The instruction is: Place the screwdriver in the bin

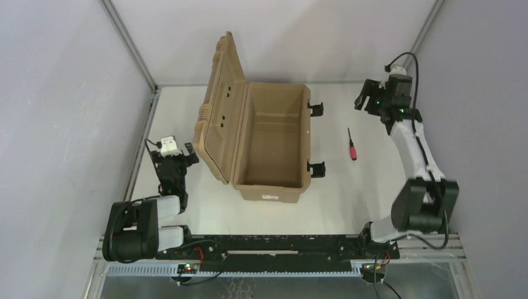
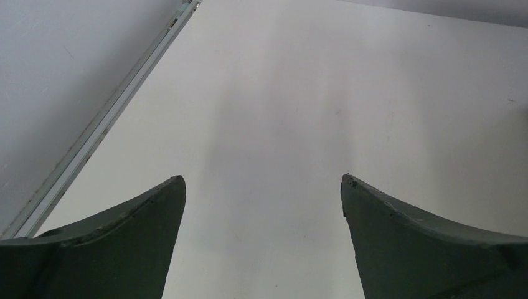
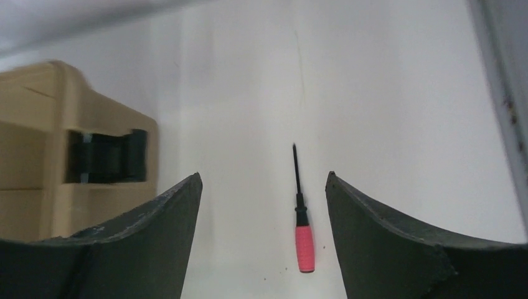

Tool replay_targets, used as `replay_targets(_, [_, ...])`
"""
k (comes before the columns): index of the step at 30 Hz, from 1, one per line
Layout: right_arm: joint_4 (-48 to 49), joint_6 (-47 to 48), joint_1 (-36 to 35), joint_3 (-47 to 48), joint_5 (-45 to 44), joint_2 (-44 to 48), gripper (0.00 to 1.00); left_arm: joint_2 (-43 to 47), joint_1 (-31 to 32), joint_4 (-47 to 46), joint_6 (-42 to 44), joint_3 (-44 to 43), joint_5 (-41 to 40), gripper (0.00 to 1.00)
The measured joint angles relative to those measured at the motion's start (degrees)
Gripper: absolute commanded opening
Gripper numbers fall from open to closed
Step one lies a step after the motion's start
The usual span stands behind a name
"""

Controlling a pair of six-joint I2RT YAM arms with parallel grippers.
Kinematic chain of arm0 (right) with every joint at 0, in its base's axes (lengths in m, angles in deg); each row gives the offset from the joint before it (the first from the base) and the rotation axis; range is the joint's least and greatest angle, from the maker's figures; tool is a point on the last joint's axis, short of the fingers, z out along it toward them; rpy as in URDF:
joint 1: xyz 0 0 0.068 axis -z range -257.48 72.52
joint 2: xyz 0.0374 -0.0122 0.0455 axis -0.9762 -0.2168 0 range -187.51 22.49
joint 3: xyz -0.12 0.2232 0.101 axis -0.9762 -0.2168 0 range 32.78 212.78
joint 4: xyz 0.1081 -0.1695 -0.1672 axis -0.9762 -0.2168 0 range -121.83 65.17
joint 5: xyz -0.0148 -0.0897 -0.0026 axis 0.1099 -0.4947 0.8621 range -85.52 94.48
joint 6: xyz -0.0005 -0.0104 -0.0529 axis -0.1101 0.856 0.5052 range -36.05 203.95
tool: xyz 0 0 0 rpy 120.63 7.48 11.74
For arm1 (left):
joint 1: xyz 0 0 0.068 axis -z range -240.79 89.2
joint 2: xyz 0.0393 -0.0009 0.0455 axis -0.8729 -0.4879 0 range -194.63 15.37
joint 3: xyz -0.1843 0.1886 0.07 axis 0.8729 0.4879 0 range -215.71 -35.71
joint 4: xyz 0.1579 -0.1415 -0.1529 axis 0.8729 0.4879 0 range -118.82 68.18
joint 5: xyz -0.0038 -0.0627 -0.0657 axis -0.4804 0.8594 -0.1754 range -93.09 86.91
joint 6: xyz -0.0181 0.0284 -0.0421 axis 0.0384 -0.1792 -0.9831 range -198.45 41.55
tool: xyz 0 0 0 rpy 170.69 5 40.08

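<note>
The screwdriver (image 1: 352,145), with a red handle and a thin dark shaft, lies on the white table to the right of the bin (image 1: 274,140). The bin is a tan case standing open, its ribbed lid (image 1: 218,106) tilted up on the left and two black latches (image 1: 316,109) on its right side. My right gripper (image 1: 368,99) is open and empty, raised at the far right behind the screwdriver. In the right wrist view the screwdriver (image 3: 304,246) shows between the open fingers (image 3: 263,175), and the bin (image 3: 37,124) is at the left. My left gripper (image 1: 174,156) is open and empty left of the lid, over bare table (image 2: 263,177).
Grey walls enclose the table on the left, back and right, with a metal rail (image 2: 106,118) along the left edge. The arm bases and a black rail (image 1: 274,246) run along the near edge.
</note>
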Motion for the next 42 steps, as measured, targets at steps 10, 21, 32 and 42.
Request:
replay_targets(10, [-19.8,0.0,-2.1,9.3,-5.2,-29.2,0.78,0.0,0.0,0.0,0.0,0.0,0.0,1.0])
replay_targets(21, [-23.6,-0.7,-5.5,10.6,-9.7,-35.7,0.51,0.0,0.0,0.0,0.0,0.0,0.0,1.0])
replay_targets(32, [-22.8,-1.2,-5.5,9.4,-9.0,-34.7,0.0,0.0,0.0,0.0,0.0,0.0,0.0,1.0])
replay_targets(42, [-37.6,-1.7,-5.9,20.0,-9.5,-26.1,0.0,0.0,0.0,0.0,0.0,0.0,0.0,1.0])
